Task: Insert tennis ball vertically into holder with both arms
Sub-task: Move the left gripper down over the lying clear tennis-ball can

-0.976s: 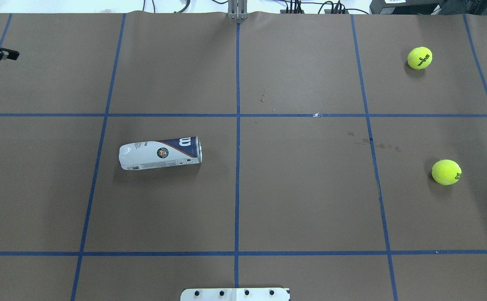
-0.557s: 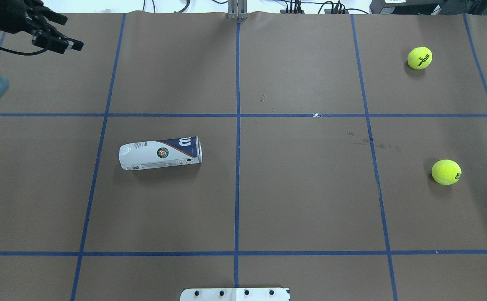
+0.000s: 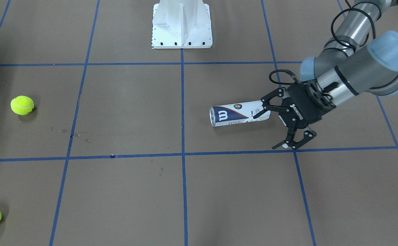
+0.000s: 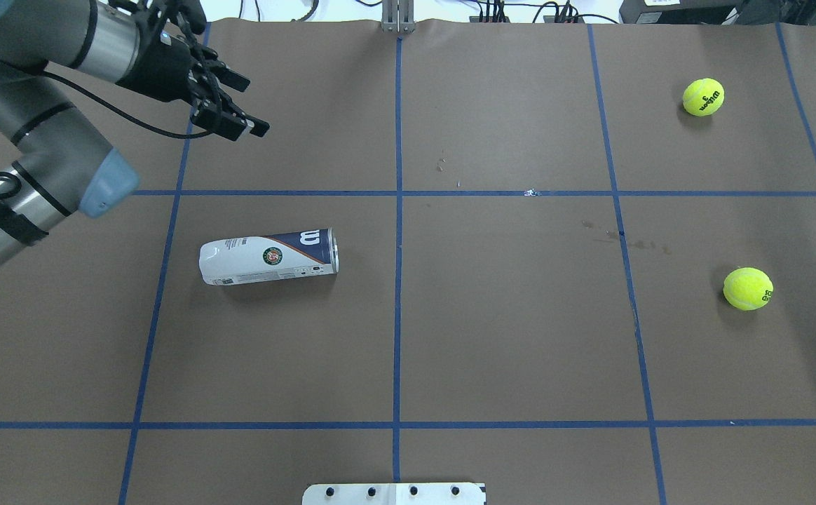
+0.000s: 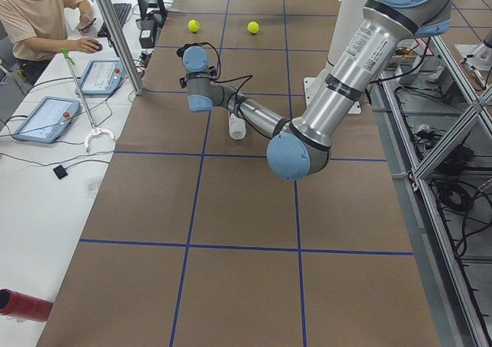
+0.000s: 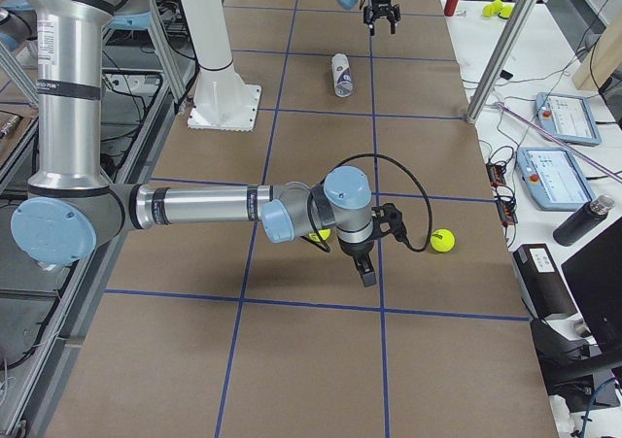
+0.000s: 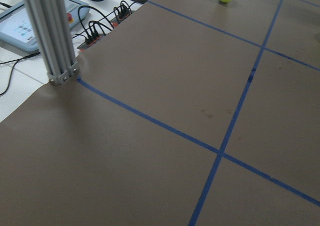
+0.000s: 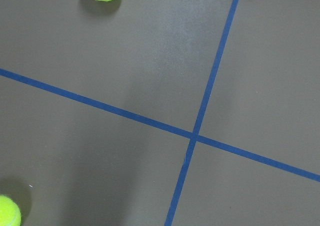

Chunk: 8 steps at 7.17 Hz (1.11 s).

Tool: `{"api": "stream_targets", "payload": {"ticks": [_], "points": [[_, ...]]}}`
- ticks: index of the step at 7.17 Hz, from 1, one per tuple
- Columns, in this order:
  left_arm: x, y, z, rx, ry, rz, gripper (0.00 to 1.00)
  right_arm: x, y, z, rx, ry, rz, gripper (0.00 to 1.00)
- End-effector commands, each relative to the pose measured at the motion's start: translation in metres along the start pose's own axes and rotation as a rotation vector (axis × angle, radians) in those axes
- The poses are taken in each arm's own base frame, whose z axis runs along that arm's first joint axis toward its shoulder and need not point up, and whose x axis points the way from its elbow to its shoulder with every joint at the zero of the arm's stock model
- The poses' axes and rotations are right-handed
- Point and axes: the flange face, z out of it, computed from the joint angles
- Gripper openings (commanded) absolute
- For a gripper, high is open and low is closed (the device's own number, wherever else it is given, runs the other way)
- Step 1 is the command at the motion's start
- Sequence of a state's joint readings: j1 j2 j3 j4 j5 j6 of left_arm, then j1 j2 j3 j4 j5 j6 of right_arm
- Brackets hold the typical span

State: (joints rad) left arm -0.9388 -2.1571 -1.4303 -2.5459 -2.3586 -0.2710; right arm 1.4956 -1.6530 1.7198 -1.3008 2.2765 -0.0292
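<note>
The holder (image 4: 268, 256), a clear can with a white and navy "W" label, lies on its side left of centre, mouth toward the table's middle; it also shows in the front view (image 3: 238, 114). My left gripper (image 4: 252, 106) is open and empty, raised above the table beyond the can; in the front view (image 3: 270, 131) it hangs over the can's closed end. Two yellow tennis balls (image 4: 704, 97) (image 4: 748, 288) lie on the right side. My right gripper (image 6: 367, 266) shows only in the exterior right view, near the balls (image 6: 443, 240); it is open and empty.
The white pedestal base (image 3: 182, 27) stands at the robot's edge of the table. An aluminium post (image 4: 397, 19) stands at the far edge. Blue tape lines grid the brown table cover. An operator (image 5: 34, 16) sits at the side desk.
My left arm has swung in from the far left corner, rightward over the table, its gripper still open. The can and both balls have not moved.
</note>
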Motion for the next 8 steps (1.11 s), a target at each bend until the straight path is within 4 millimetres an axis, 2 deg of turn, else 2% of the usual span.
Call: {"api": "stream_targets", "payload": {"ticks": [1,3,5,6,8], "points": [[0.043,-0.011,0.043,-0.01,0.083,0.068,0.99,0.0,0.0,0.0,0.001,0.0,0.0,1.0],[0.052,-0.006,0.053,-0.022,0.101,0.115,0.99,0.0,0.001,0.001,-0.002,0.0,0.001,1.0],[0.047,0.0,0.061,-0.077,0.099,0.238,0.99,0.001,0.002,0.001,-0.003,0.0,0.003,1.0],[0.049,-0.004,0.066,-0.13,0.096,0.202,0.99,0.001,0.001,0.001,-0.002,0.0,0.002,1.0],[0.069,-0.019,0.06,-0.189,0.101,0.191,0.99,0.0,0.001,0.001,-0.002,0.0,0.002,1.0]]}}
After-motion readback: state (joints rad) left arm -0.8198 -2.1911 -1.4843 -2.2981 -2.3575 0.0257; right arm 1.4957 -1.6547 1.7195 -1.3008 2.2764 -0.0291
